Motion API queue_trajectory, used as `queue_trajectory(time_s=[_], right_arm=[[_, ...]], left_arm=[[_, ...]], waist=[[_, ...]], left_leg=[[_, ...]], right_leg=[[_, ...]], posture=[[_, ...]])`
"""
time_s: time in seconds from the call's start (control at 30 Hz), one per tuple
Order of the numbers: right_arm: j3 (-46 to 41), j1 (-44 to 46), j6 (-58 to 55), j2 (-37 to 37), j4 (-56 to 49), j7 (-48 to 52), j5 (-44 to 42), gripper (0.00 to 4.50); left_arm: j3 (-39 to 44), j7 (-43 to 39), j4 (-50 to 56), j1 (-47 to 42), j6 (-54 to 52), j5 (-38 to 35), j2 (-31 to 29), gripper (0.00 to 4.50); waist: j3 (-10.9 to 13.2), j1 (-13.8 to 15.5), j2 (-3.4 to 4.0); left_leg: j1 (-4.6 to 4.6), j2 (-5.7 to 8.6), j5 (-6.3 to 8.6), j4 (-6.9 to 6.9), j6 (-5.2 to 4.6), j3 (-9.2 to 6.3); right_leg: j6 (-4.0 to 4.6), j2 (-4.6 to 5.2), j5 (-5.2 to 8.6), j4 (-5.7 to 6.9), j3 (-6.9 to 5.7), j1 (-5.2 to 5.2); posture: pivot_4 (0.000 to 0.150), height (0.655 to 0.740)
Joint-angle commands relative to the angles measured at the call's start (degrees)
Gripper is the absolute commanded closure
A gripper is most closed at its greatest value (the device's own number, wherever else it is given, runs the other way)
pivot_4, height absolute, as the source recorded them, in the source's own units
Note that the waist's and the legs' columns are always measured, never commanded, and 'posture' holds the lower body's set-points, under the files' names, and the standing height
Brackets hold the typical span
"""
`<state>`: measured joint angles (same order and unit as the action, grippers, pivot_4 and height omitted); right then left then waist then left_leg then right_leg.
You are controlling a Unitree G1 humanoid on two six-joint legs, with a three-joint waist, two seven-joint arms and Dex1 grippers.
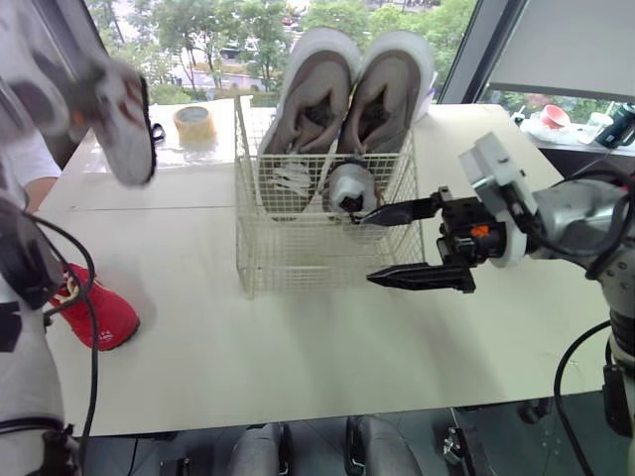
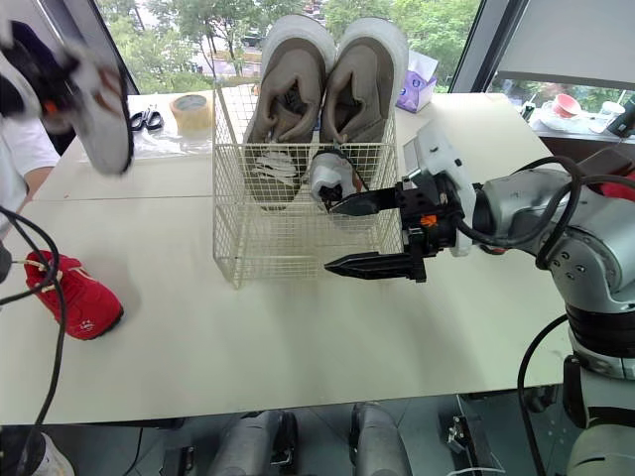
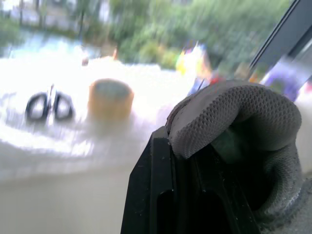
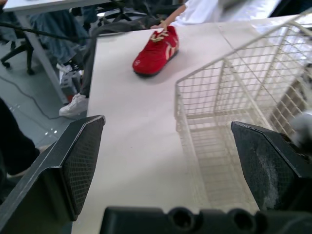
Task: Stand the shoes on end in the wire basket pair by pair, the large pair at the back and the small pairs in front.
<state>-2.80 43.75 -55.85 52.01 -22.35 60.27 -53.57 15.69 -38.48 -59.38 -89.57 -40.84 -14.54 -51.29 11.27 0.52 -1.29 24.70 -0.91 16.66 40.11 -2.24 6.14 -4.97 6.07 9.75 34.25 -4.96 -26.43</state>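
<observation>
The left pincer (image 2: 69,89), clamped on a grey shoe (image 1: 127,124) over the surface's (image 1: 298,347) left edge, has the basket (image 1: 298,248) to its right; the right pincer (image 1: 367,250) gapes beside it.

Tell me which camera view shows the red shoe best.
The right wrist view: the red shoe lies whole and unobstructed on the table, with its laces and side clear. Both eye views show it at the table's left edge, partly covered in front.
</observation>
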Motion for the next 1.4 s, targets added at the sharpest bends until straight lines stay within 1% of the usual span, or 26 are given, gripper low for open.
queue_trajectory(time_s=[0.03, 0.07, 0.1, 0.13, 0.17, 0.2, 0.23, 0.3, 0.37, 0.4, 0.47, 0.53, 0.63, 0.8, 0.9, 1.1, 1.23, 1.3, 1.4], right_arm=[[-3.95, 1.54, -0.94, 0.06, 1.83, -2.52, -1.37, 0.0], [-4.28, 1.63, -1.21, 0.15, 2.17, -3.03, -1.45, 0.0], [-4.31, 1.77, -1.24, 0.19, 2.42, -3.32, -1.29, 0.0], [-4.08, 2.32, -0.97, -0.29, 3.21, -3.85, -0.81, 0.0], [-3.6, 3.05, -0.53, -0.96, 3.98, -4.36, -0.19, 0.0], [-2.82, 3.82, -0.05, -1.68, 4.72, -4.56, 0.45, 0.0], [-2.21, 4.4, 0.28, -2.25, 5.3, -4.63, 0.99, 0.0], [-0.88, 5.28, 1.01, -3.21, 6.76, -4.03, 2.35, 0.0], [-0.22, 6.02, 1.34, -3.5, 8.05, -3.22, 3.22, 0.0], [-0.06, 6.29, 1.37, -3.58, 8.44, -2.94, 3.47, 0.0], [-0.08, 6.47, 1.1, -3.32, 8.83, -2.34, 3.56, 0.0], [0.15, 6.31, 1.05, -2.63, 8.91, -1.26, 3.91, 0.0], [0.2, 6.34, 1.3, -1.91, 9.25, -0.31, 4.85, 0.0], [-0.89, 6.59, -0.04, -1.58, 8.78, -0.42, 4.04, 0.0], [-1.14, 6.49, -0.57, -1.44, 8.54, -0.76, 4.03, 0.0], [-1.31, 6.92, -0.98, -1.3, 9.04, -0.77, 4.31, 0.0], [-0.9, 7.34, -0.72, -1.47, 9.82, -0.4, 4.83, 0.0], [-0.54, 7.55, -0.44, -1.69, 10.39, -0.15, 5.21, 0.0], [0.0, 7.68, 0.08, -2.11, 11.03, 0.28, 5.77, 0.0]], left_arm=[[15.37, 11.33, 34.88, 6.2, -7.37, -13.35, 6.38, 4.46], [17.15, 13.97, 43.97, 9.24, -9.41, -15.47, 8.8, 4.46], [17.39, 15.73, 50.86, 12.12, -9.72, -16.32, 10.68, 4.46], [18.38, 20.02, 58.49, 14.74, -10.13, -18.08, 15.29, 4.46], [17.26, 22.97, 65.31, 17.91, -9.44, -17.99, 18.62, 4.46], [16.37, 25.42, 70.68, 20.4, -8.56, -18.93, 22.64, 4.46], [15.7, 27.03, 73.99, 22.04, -8.03, -19.61, 25.23, 4.46], [11.45, 28.47, 78.55, 26.49, -4.93, -18.3, 30.11, 4.46], [7.64, 28.95, 80.85, 30.2, -1.97, -16.83, 32.99, 4.46], [6.75, 29.05, 81.36, 31.22, -1.1, -16.9, 33.77, 4.46], [3.21, 29.2, 82.79, 34.29, 1.48, -14.41, 34.19, 4.46], [-1.38, 29.95, 83.9, 38.37, 5.35, -10.04, 34.7, 4.46], [-5.48, 32.35, 84.01, 43.23, 11.92, -4.5, 36.96, 4.46], [-10.34, 33.95, 82.6, 48.6, 20.41, 3.37, 38.04, 4.46], [-14.33, 33.31, 82.11, 51.4, 23.83, 8.19, 37.3, 4.46], [-16.35, 34.7, 81.6, 58.37, 26.71, 10.95, 40.09, 4.46], [-15.26, 36.0, 83.43, 61.25, 24.28, 10.58, 42.02, 4.46], [-15.62, 36.2, 84.74, 62.04, 22.64, 11.42, 41.83, 4.46], [-15.88, 35.55, 86.87, 63.11, 21.61, 10.64, 41.94, 4.46]], waist=[[0.0, 0.11, 0.01], [0.0, 0.22, 0.0], [0.0, 0.19, 0.0], [-0.02, 0.12, 0.03], [-0.02, 0.14, 0.03], [-0.03, 0.16, 0.03], [-0.03, 0.25, 0.03], [-0.03, 0.27, 0.02], [-0.03, 0.22, 0.02], [-0.03, 0.21, 0.03], [-0.03, 0.13, 0.03], [-0.07, 0.01, 0.1], [-0.07, 0.21, 0.1], [-0.07, 0.3, 0.1], [-0.07, 0.29, 0.11], [-0.07, 0.23, 0.11], [-0.08, 0.22, 0.12], [-0.09, 0.23, 0.13], [-0.1, 0.22, 0.15]], left_leg=[[-0.01, -0.01, -0.01, 0.01, 0.01, -0.02], [-0.04, -0.01, -0.02, 0.02, 0.03, -0.05], [-0.03, 0.0, -0.03, 0.04, 0.04, -0.09], [-0.04, 0.02, -0.03, 0.05, 0.05, -0.09], [-0.12, 0.05, -0.03, 0.04, 0.05, -0.05], [-0.25, 0.06, -0.03, 0.05, 0.06, -0.04], [-0.33, 0.06, -0.06, 0.04, 0.1, -0.05], [-0.52, 0.07, -0.1, 0.06, 0.16, -0.1], [-0.67, 0.07, -0.13, 0.06, 0.22, -0.11], [-0.7, 0.06, -0.14, 0.06, 0.23, -0.11], [-0.71, 0.03, -0.14, 0.05, 0.24, -0.1], [-0.73, 0.01, -0.14, 0.04, 0.24, -0.07], [-0.74, -0.01, -0.14, 0.0, 0.23, -0.07], [-0.7, 0.0, -0.11, 0.03, 0.18, -0.09], [-0.7, 0.0, 0.03, 0.03, -0.06, -0.1], [-0.7, -0.02, 0.05, 0.03, -0.1, -0.11], [-0.7, -0.02, 0.06, 0.03, -0.12, -0.12], [-0.71, -0.02, 0.07, 0.03, -0.13, -0.13], [-0.7, -0.02, 0.09, 0.03, -0.16, -0.12]], right_leg=[[-0.02, 0.03, -0.01, 0.02, 0.02, 0.0], [-0.04, 0.04, -0.02, 0.03, 0.03, 0.05], [-0.06, 0.05, -0.03, 0.01, 0.03, 0.09], [-0.1, 0.06, -0.06, 0.01, 0.05, 0.11], [-0.12, 0.07, -0.07, 0.0, 0.08, 0.19], [-0.12, 0.08, -0.07, 0.01, 0.09, 0.32], [-0.12, 0.06, -0.09, 0.0, 0.08, 0.42], [-0.12, 0.03, -0.09, -0.02, 0.08, 0.62], [-0.09, 0.0, -0.1, -0.01, 0.08, 0.72], [-0.07, -0.03, -0.11, -0.01, 0.08, 0.73], [-0.05, -0.08, -0.12, -0.01, 0.09, 0.73], [-0.04, -0.11, -0.12, -0.01, 0.11, 0.71], [-0.04, -0.13, -0.12, -0.02, 0.13, 0.72], [-0.01, -0.1, -0.13, -0.07, 0.12, 0.72], [-0.01, -0.09, -0.13, -0.07, 0.12, 0.72], [0.0, -0.07, -0.13, -0.07, 0.12, 0.71], [0.0, -0.07, -0.14, -0.06, 0.12, 0.7], [0.01, -0.06, -0.14, -0.06, 0.12, 0.7], [0.01, -0.06, -0.14, -0.06, 0.11, 0.7]], posture=[[0.15, 0.74], [0.15, 0.74], [0.15, 0.74], [0.15, 0.74], [0.15, 0.74], [0.15, 0.74], [0.15, 0.74], [0.15, 0.74], [0.15, 0.74], [0.15, 0.74], [0.15, 0.74], [0.15, 0.74], [0.15, 0.74], [0.15, 0.74], [0.15, 0.74], [0.15, 0.74], [0.15, 0.74], [0.15, 0.74], [0.15, 0.74]])
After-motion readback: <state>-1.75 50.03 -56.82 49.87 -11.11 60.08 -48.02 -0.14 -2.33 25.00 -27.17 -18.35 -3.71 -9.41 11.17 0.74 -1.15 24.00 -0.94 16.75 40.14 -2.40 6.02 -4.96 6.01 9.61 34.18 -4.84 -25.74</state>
